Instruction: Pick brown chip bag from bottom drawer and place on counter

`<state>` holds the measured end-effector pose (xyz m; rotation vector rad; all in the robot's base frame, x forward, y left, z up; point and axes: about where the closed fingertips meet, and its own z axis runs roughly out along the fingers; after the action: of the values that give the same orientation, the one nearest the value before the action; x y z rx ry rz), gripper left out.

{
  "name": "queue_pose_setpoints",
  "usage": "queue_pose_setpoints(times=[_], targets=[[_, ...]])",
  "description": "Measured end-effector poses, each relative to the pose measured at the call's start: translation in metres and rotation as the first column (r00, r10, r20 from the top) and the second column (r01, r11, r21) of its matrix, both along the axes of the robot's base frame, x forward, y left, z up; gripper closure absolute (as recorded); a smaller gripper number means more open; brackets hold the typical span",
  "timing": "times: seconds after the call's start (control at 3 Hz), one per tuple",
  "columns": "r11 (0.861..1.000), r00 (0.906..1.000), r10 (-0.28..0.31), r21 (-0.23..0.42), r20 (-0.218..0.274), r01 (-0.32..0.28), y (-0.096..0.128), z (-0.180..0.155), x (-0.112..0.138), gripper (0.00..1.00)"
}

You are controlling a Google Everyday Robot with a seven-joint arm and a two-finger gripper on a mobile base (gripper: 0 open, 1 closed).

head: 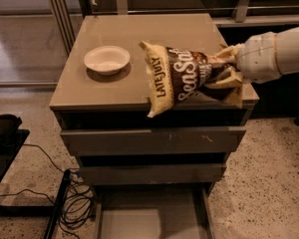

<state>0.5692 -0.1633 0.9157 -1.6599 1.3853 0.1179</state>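
The brown chip bag (182,78) hangs sideways in the air over the front right part of the counter (139,34), its left end drooping past the counter's front edge. My gripper (228,69) comes in from the right on a white arm and is shut on the bag's right end. The bottom drawer (149,213) is pulled out at the bottom of the view, and the part of its floor that shows is bare.
A white bowl (107,59) sits on the left half of the counter. Two upper drawers (154,141) stand slightly out. Black cables (74,203) and a dark object lie on the floor at the left. Railings run along the back.
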Motion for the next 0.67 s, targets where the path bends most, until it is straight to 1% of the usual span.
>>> queue_pose_setpoints(times=[0.33, 0.67], targets=[[0.995, 0.9961, -0.076, 0.061, -0.047, 0.078, 0.012, 0.006, 0.040, 1.00], [0.977, 0.9827, -0.161, 0.125, -0.092, 0.172, 0.021, 0.006, 0.062, 1.00]])
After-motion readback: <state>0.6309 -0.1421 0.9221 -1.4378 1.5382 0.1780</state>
